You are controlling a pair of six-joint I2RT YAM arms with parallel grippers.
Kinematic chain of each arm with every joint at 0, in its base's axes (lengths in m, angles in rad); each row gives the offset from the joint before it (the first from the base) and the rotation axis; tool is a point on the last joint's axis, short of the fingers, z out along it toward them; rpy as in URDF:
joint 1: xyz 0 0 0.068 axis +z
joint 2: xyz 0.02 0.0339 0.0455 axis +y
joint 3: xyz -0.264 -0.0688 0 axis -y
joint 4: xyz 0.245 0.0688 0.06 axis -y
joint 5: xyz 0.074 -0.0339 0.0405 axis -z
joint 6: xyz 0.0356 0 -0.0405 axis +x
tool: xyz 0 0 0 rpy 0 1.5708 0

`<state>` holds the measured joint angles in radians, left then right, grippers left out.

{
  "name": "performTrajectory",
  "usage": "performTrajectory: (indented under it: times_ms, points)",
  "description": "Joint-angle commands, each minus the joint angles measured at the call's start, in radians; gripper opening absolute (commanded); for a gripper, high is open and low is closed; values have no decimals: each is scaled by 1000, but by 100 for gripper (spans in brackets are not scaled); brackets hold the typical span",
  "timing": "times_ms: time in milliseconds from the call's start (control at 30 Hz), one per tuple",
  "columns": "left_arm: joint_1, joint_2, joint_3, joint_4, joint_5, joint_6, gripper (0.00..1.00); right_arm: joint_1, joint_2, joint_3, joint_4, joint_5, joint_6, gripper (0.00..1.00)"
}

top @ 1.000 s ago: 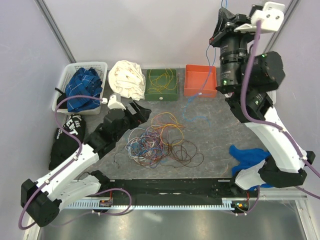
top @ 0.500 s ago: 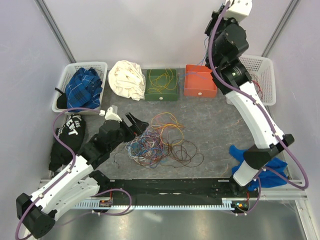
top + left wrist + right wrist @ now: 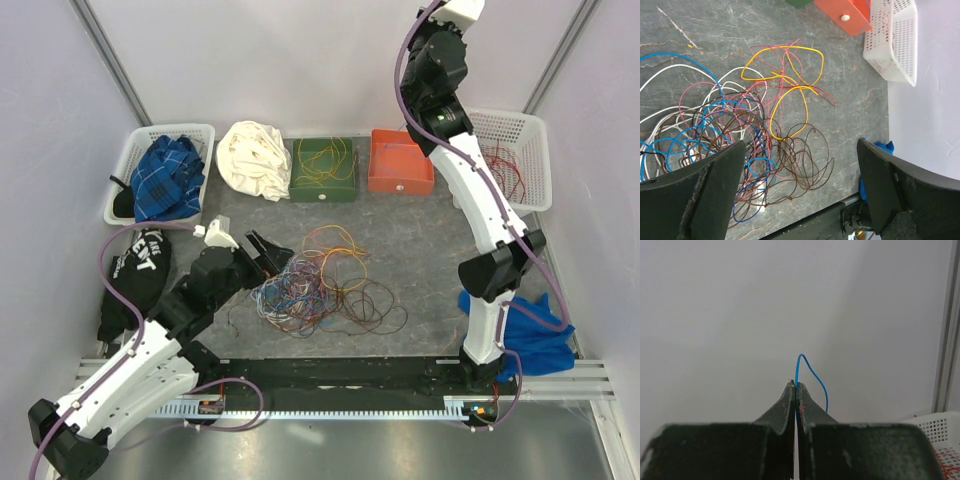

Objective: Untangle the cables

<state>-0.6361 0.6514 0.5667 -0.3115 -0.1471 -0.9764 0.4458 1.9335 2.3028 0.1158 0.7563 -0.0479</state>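
A tangle of coloured cables (image 3: pixel 315 285) lies in the middle of the table. In the left wrist view (image 3: pixel 740 135) it shows yellow, brown, blue, pink and white loops. My left gripper (image 3: pixel 268 250) is open and empty at the tangle's left edge, and its jaws stand wide apart above the brown loops (image 3: pixel 800 195). My right arm (image 3: pixel 438 70) is stretched high at the back. My right gripper (image 3: pixel 796 386) is shut on a thin blue cable (image 3: pixel 812 372), which loops up from the fingertips against the back wall.
A green box (image 3: pixel 323 170) holding cables and an orange box (image 3: pixel 400 165) stand at the back. A white basket (image 3: pixel 510 165) with red cables is at the back right. A basket with blue cloth (image 3: pixel 160 175), a white cloth (image 3: pixel 255 160), a black bag (image 3: pixel 135 275) and a blue cloth (image 3: pixel 530 325) lie around.
My right arm has come down and straightened toward the back wall, taking the blue cable with it. My left gripper has moved a little toward the tangle.
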Motion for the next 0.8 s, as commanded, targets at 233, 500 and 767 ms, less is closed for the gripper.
performTrajectory:
  times_ms: [233, 500, 767]
  points:
    - [1, 71, 1, -6, 40, -14, 98, -133, 151, 81, 90, -54, 149, 0]
    - [0, 128, -4, 3, 60, -41, 98, -140, 185, 116, 176, -63, 177, 0]
    - [1, 119, -13, 5, 46, -45, 97, -148, 191, 57, 208, -48, 154, 0]
